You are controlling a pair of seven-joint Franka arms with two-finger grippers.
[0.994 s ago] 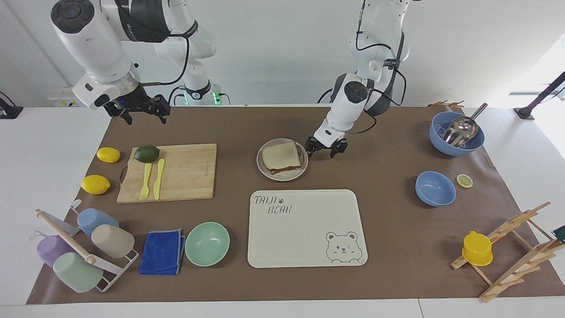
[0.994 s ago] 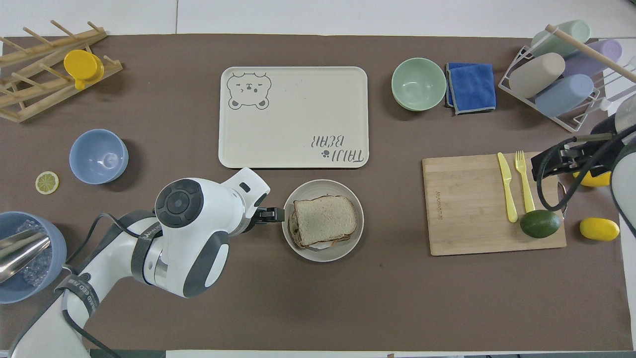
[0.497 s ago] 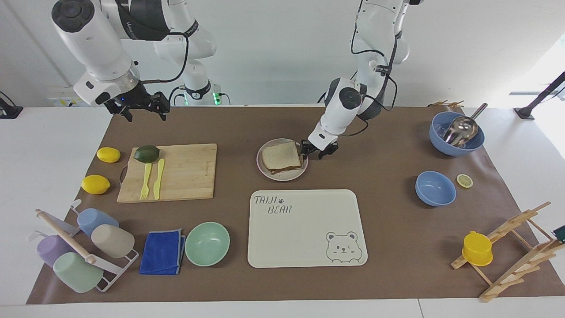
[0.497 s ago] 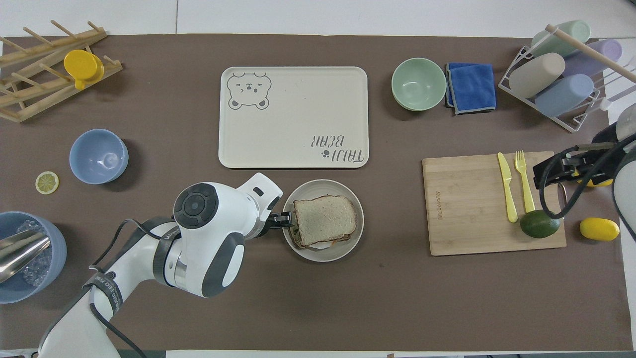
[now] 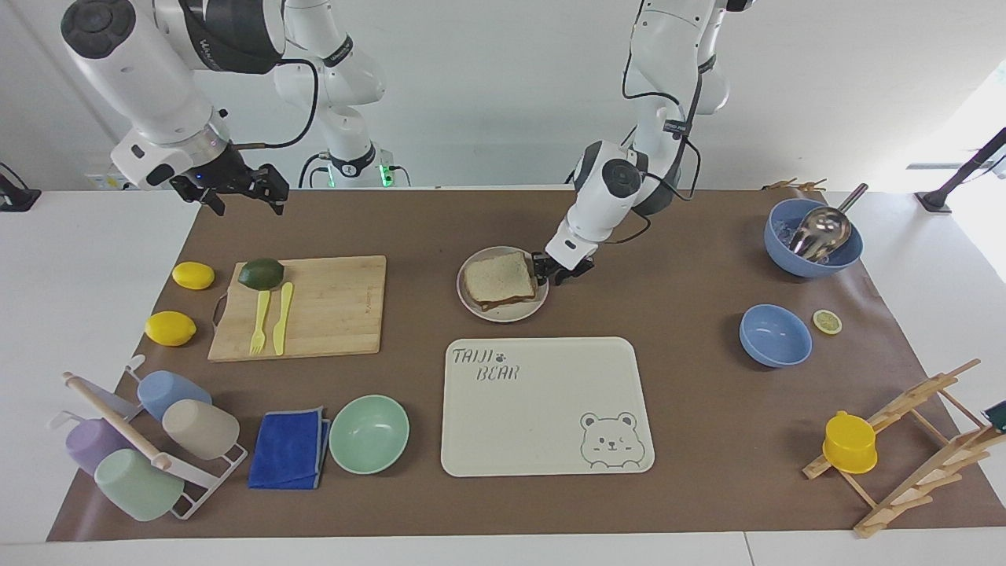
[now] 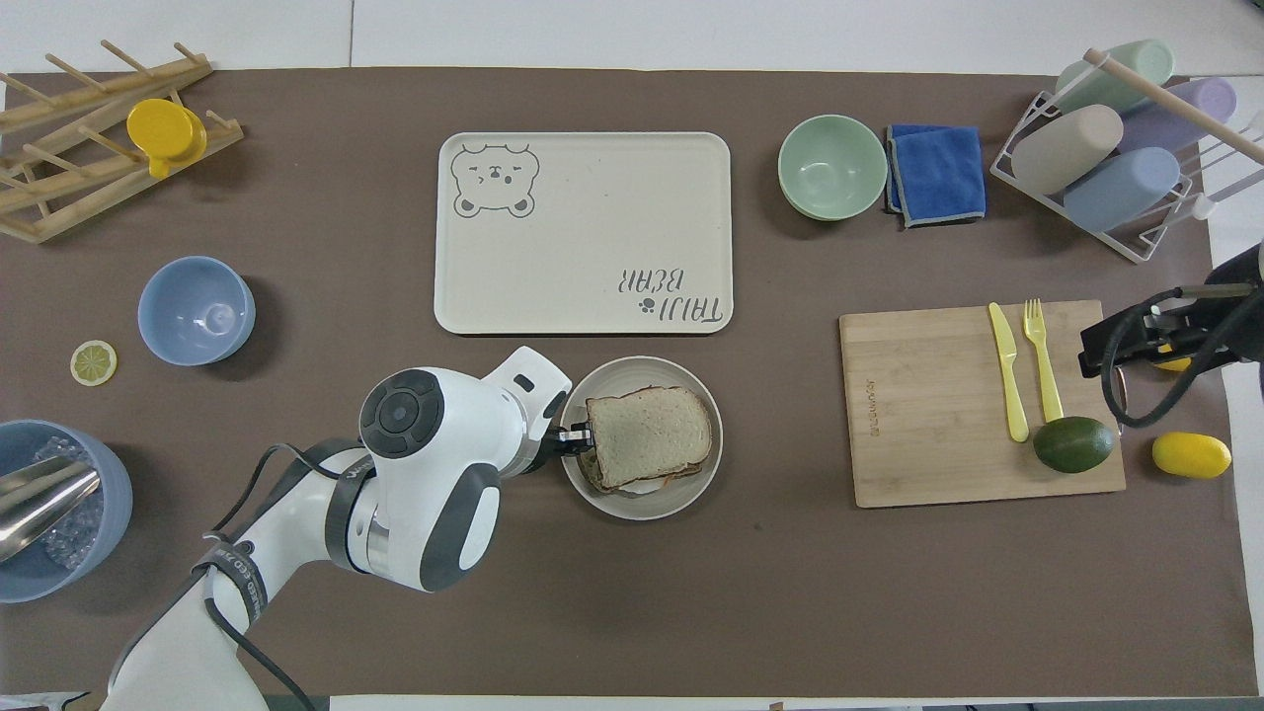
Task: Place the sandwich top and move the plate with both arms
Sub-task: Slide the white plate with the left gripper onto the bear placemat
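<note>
The sandwich top (image 5: 497, 276), a pale bread slice with a tan crust, lies on the stacked sandwich on the small round plate (image 5: 504, 314). Both show in the overhead view, the sandwich top (image 6: 650, 434) and the plate (image 6: 642, 507). My left gripper (image 5: 551, 271) is low at the plate's rim on the side toward the left arm's end of the table, at the sandwich's edge; it also shows in the overhead view (image 6: 574, 436). My right gripper (image 5: 245, 201) hangs open and empty in the air over the mat's edge by the cutting board, and shows in the overhead view (image 6: 1092, 348).
A cream bear-printed tray (image 5: 547, 406) lies farther from the robots than the plate. A cutting board (image 5: 330, 308) with avocado, yellow fork and knife lies toward the right arm's end. A mint bowl (image 5: 368, 433), blue cloth, cup rack, lemons, two blue bowls (image 5: 775, 336) and a wooden rack stand around.
My left gripper has moved in from beside the plate to its rim and the sandwich's edge. My right gripper has drifted a little toward the right arm's end of the table.
</note>
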